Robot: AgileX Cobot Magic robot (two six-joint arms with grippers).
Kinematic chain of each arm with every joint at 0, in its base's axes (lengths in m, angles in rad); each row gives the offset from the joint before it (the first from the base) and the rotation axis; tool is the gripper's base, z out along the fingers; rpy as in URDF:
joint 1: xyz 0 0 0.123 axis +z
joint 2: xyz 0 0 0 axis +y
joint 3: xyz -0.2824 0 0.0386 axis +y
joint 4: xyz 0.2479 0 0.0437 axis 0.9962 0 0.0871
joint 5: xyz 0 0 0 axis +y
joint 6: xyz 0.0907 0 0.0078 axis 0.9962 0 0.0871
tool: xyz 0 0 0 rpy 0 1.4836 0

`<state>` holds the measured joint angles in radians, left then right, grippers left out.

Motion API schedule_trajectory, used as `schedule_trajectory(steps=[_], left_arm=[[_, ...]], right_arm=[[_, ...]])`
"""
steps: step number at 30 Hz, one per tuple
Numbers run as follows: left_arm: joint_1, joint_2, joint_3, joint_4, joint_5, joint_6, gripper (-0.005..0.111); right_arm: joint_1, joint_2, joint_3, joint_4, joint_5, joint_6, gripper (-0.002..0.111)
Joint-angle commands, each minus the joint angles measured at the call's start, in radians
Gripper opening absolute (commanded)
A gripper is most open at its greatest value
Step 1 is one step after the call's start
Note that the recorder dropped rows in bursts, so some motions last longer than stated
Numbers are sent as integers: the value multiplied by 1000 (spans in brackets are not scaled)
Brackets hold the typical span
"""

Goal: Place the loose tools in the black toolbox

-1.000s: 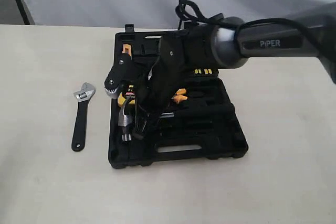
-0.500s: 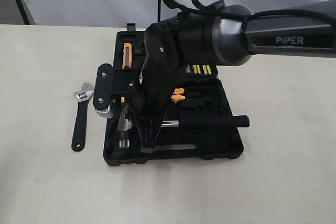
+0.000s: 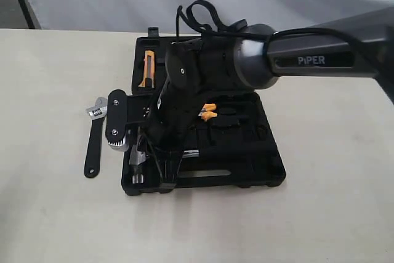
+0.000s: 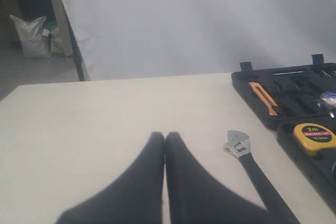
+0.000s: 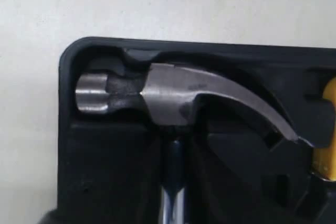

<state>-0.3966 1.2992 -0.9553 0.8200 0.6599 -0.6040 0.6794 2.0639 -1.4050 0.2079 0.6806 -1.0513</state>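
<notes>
The right end effector (image 3: 165, 174) is reaching down over the front left corner of the black toolbox (image 3: 266, 177), just above the claw hammer (image 5: 173, 95). In the right wrist view the hammer head is lying in its moulded recess, striking face toward the corner of the case and claw curving the other way, with the shaft running back toward the camera. The fingers themselves are showing only dimly there, one on each side of the shaft, and the arm's own bulk is hiding them in the exterior view, but they are most likely gripping the shaft.

The left end effector (image 4: 165, 141) is hovering over the bare worktop (image 3: 49, 214) with its fingers pressed together and nothing between them. The adjustable wrench (image 3: 94, 143) is lying flat on the worktop just beside the toolbox's left edge, outside the case, so that part of the job is looking unfinished.

The main risk is sitting with the hammer. If the fingers are clamping the shaft and the arm is lifting away, the head is likely to come back out of its recess or end up riding on the moulded ridge. The case itself may also slide or tip, since nothing is bracing it. The wrench is lying close enough to the case wall that a sliding toolbox could nudge it and spoil the line for the next pick-up.
</notes>
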Motion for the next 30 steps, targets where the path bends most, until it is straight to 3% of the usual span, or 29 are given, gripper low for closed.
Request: schedule_trajectory(steps=[1,7,8,14,17,20,22,26,30], left_arm=[[3,-8,9,-14,-17,-10,1],[3,-8,9,-14,-17,-10,1],[3,-8,9,-14,-17,-10,1],[3,-8,9,-14,-17,-10,1],[3,-8,9,-14,-17,-10,1],[3,-8,9,-14,-17,-10,1],[3,-8,9,-14,-17,-10,1],[3,-8,9,-14,-17,-10,1],[3,-8,9,-14,-17,-10,1]], right_arm=[[-2,3,-1,-51,4,-12,0],[0,3,-1,-63,7,-9,2],[0,3,-1,-63,7,-9,6],[0,-5,-1,-79,9,18,55],[0,-39,-1,-79,-12,63,60],[-2,-87,-3,-81,-68,128,55],[-2,-117,-3,-83,-77,132,45],[-13,-143,-3,-85,-66,142,1],[-27,-127,-1,-89,1,168,0]])
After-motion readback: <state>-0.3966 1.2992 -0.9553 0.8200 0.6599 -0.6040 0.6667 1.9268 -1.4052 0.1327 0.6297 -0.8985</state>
